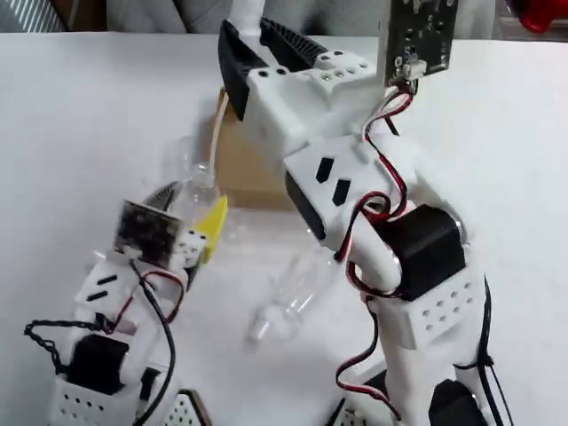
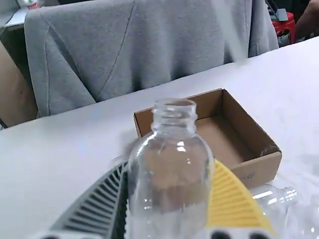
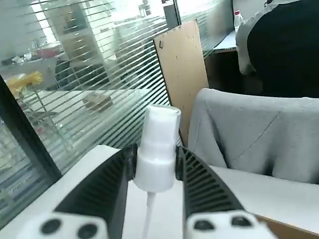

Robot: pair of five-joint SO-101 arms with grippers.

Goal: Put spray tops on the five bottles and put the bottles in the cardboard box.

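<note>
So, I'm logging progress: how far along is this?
Done: one bottle on the table has its spray top on; the brown cardboard box looks empty. In hand: the left gripper holds an uncapped clear plastic bottle upright, the right gripper a white spray top. Remaining: cap and box it, then the others, including a second clear bottle lying on the table.

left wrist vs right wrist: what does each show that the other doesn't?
Left wrist view adds: the left gripper shut on an upright, capless bottle, the inside of the cardboard box, a second bottle lying on the table. Right wrist view adds: the right gripper shut on a spray top. Shared: the grey fabric behind the table.
</note>
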